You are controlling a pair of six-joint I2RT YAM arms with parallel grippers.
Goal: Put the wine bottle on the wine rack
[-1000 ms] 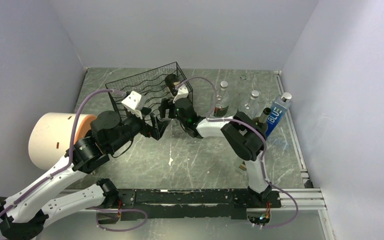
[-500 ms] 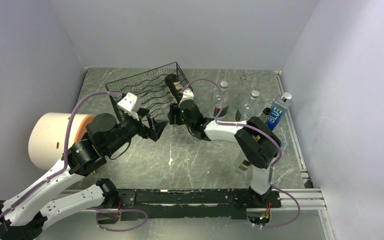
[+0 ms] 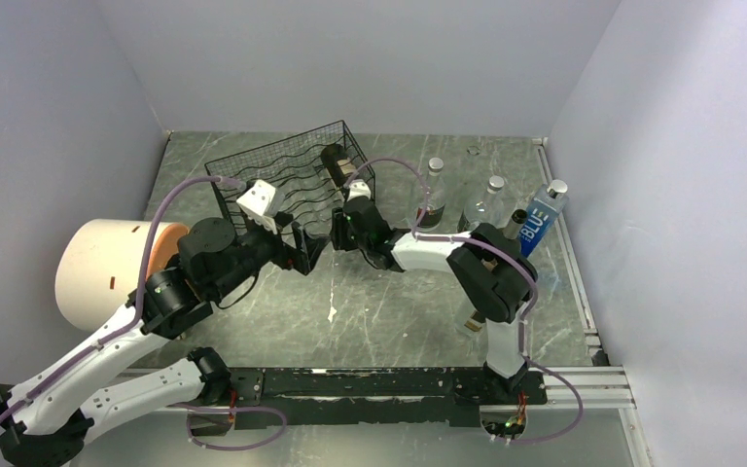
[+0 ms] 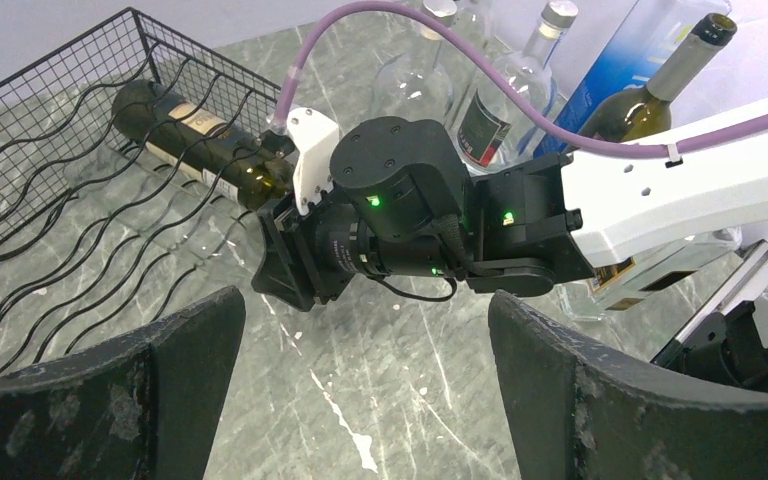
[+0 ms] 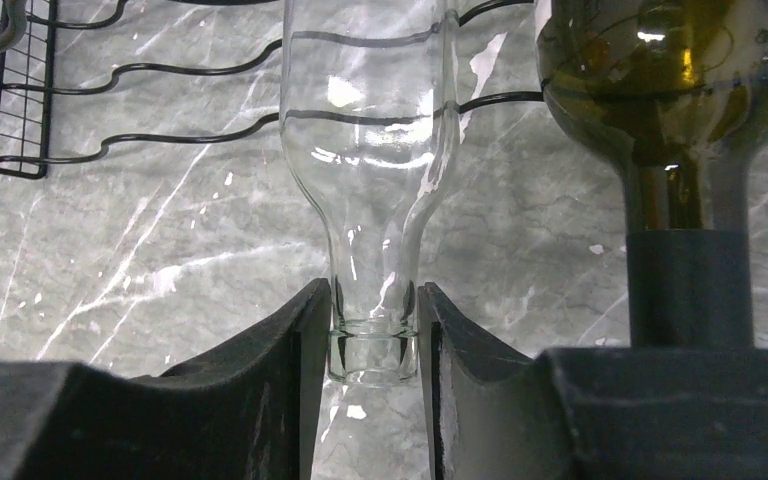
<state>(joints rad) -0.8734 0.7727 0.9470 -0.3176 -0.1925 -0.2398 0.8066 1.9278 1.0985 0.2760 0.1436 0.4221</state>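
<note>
The black wire wine rack [image 3: 277,175] stands at the back middle of the table. A dark wine bottle [image 3: 337,163] lies in its right-hand row, seen also as the dark wine bottle [image 5: 650,90] in the right wrist view. Beside it a clear glass bottle [image 5: 370,120] lies on the wavy rods, neck pointing out of the rack. My right gripper [image 5: 372,340] is shut on that neck just behind the lip. My left gripper [image 4: 365,310] hangs open over bare table just in front of the rack, facing the right gripper [image 4: 300,265], nothing between its fingers.
Two clear bottles [image 3: 432,190] [image 3: 491,199], a green wine bottle [image 3: 514,226] and a blue bottle [image 3: 537,226] stand at the back right, close behind my right arm. A large white and orange roll [image 3: 107,268] lies at the left wall.
My right gripper has gone from open to shut on the clear bottle's neck, sliding a little toward the rack's front edge. The left gripper stayed open, almost in place.
</note>
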